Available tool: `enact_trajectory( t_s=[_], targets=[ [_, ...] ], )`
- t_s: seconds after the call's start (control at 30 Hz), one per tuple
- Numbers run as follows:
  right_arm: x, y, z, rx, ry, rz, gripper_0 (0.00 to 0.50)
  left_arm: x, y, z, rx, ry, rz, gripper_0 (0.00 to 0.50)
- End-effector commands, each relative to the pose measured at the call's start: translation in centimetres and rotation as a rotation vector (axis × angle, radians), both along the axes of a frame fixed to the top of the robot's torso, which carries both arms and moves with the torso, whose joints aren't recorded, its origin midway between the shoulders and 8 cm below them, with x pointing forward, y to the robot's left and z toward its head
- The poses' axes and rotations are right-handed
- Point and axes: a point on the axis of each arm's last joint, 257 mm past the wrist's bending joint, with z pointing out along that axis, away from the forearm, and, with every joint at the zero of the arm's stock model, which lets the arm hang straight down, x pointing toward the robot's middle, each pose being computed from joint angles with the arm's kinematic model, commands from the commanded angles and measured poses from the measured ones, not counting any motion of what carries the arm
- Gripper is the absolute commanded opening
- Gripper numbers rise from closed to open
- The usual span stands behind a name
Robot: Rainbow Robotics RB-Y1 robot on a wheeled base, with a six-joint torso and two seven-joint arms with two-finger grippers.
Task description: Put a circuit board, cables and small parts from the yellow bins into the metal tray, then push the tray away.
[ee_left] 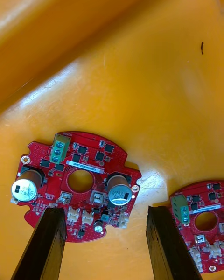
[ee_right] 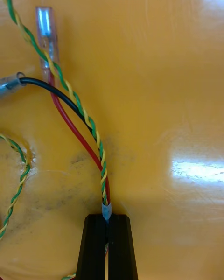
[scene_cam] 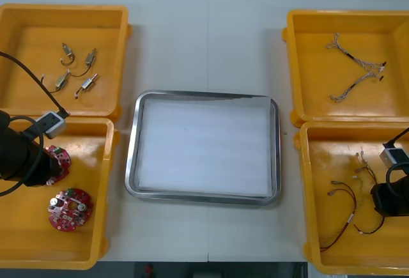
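My right gripper (ee_right: 107,218) is pinched on the middle of the twisted cables (ee_right: 91,123) in the lower-right yellow bin (scene_cam: 307,227); so thin a hold may slip on lifting. My left gripper (ee_left: 106,211) stands spread astride a circuit board (ee_left: 51,168); closing off-centre could clip the second board (ee_left: 189,226) beside it. The wrist views give me these grips; the front view gives the metal tray (scene_cam: 131,163), bare, mid-frame.
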Motion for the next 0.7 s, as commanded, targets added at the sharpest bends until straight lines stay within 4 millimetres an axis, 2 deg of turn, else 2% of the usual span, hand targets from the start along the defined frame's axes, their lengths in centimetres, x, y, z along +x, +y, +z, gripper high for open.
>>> enact_trajectory(
  t_s=[0.03,0.37,0.53,0.7],
  targets=[
    [0.3,0.7,1.6,-0.022,-0.023,0.068,0.000,0.7,-1.9,0.5,0.001,-0.022,-0.099,0.500],
    [0.4,1.0,7.6,-0.063,-0.047,0.099,0.000,1.3,-2.6,-0.2,0.044,-0.036,-0.156,0.500],
    [0.3,1.6,11.1,-0.086,-0.064,0.128,0.000,1.5,-2.4,-0.6,0.041,-0.041,-0.158,0.500],
    [0.0,2.7,13.8,-0.066,-0.055,0.158,0.000,1.4,-2.1,-1.1,0.050,-0.033,-0.156,0.500]
  ],
)
